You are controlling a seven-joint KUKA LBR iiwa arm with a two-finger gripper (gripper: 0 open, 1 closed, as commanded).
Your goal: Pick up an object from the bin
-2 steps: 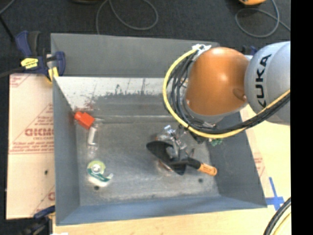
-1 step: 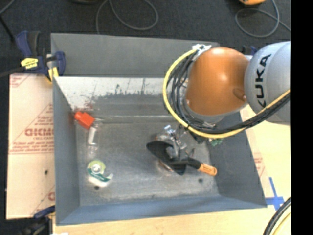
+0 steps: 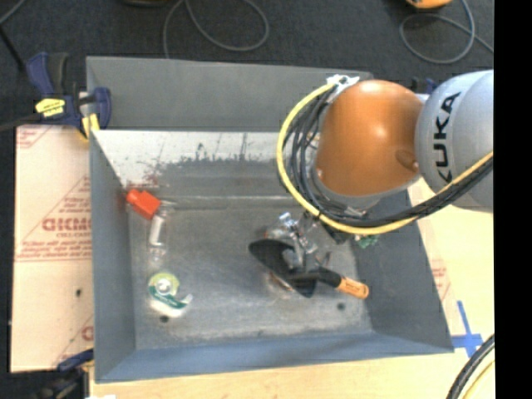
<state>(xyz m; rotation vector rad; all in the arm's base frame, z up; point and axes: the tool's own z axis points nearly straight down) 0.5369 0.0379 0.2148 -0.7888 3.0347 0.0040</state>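
Note:
My gripper (image 3: 298, 238) hangs low in the right half of the bin, under the arm's orange cover. It is right over a black flat tool (image 3: 270, 253) whose dark shaft runs to an orange handle tip (image 3: 355, 288) to the right. Whether the gripper touches the black tool I cannot tell, as the gripper hides part of it.
On the bin's left side lies a clear small bottle (image 3: 155, 227) with an orange cap (image 3: 142, 202). Nearer the front left lies a green and white tape dispenser (image 3: 169, 293). The arm and its cables cover the bin's right back corner.

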